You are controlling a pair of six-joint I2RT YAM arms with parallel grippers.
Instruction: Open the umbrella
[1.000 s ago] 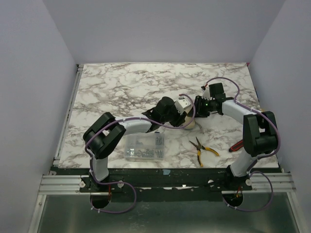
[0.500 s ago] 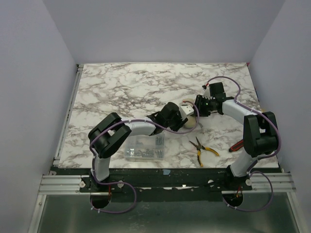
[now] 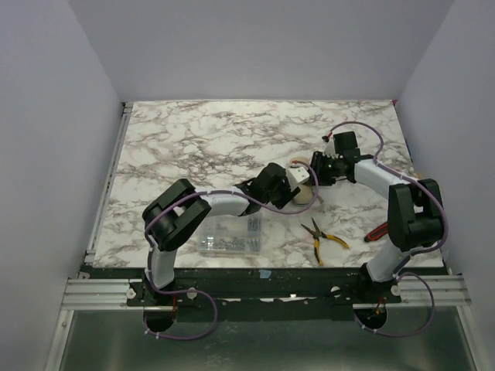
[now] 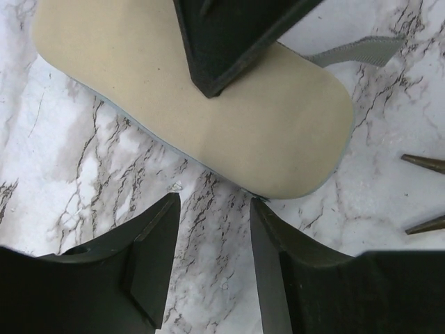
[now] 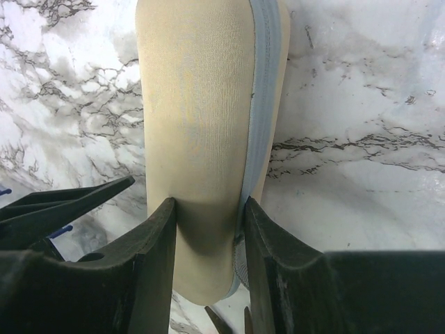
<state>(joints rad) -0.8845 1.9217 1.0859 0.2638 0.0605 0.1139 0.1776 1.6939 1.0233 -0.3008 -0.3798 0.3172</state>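
Observation:
The umbrella (image 3: 304,193) is bundled in a cream sleeve and lies on the marble table near the middle right. My right gripper (image 3: 315,176) is shut on it near its front end; in the right wrist view both fingers press the sleeve's sides (image 5: 195,104), gripper (image 5: 208,209). My left gripper (image 3: 289,188) is open and empty. In the left wrist view its fingertips (image 4: 212,202) stand just short of the sleeve's long side (image 4: 208,125), with bare table between them. A grey strap (image 4: 361,52) sticks out of the sleeve's end.
A clear plastic box of screws (image 3: 230,234) lies by the left arm near the front. Yellow-handled pliers (image 3: 321,236) lie just in front of the umbrella, tips showing (image 4: 424,163). A red-handled tool (image 3: 377,230) lies by the right arm's base.
My left gripper has moved down toward the table. The right gripper has kept its hold and hardly moved.

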